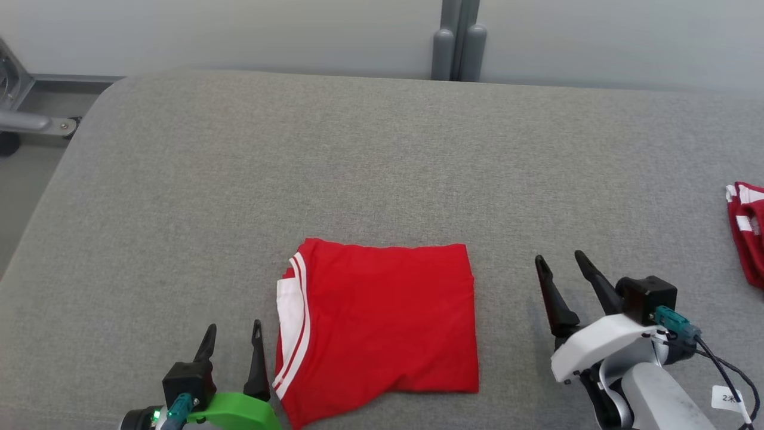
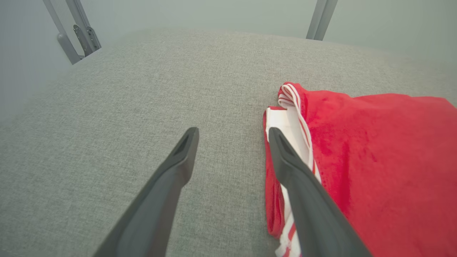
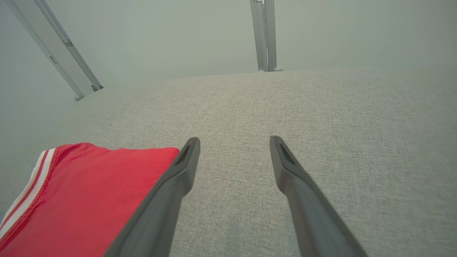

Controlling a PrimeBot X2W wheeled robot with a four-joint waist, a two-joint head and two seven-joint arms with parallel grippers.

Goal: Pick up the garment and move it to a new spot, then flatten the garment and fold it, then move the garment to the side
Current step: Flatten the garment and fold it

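One garment (image 1: 382, 322): red, with white trim (image 1: 292, 310) down its 9 o'clock edge. It is folded into a rough rectangle and lies flat on the grey fabric worktop (image 1: 358, 155), at 6 o'clock in the head view, close to the near edge. Its lower edge is slightly rumpled.

Two tools, both with fingers spread apart and nothing between them:
- Left tool (image 1: 234, 325): at 7 o'clock in the head view, just beside the garment's trimmed edge. In the left wrist view one finger (image 2: 303, 185) crosses in front of the white trim; whether it touches cannot be told.
- Right tool (image 1: 558, 255): at 4 o'clock in the head view, over bare worktop. It is near the garment's 3 o'clock edge but clear of it.

One second cloth (image 1: 746, 233): red and white, bunched, at the 3 o'clock edge of the head view, well apart from the folded garment.

One grey post (image 1: 458, 42): at 12 o'clock, beyond the worktop, against a pale wall.

One metal frame part (image 1: 36, 122): at 10 o'clock, off the worktop's corner.
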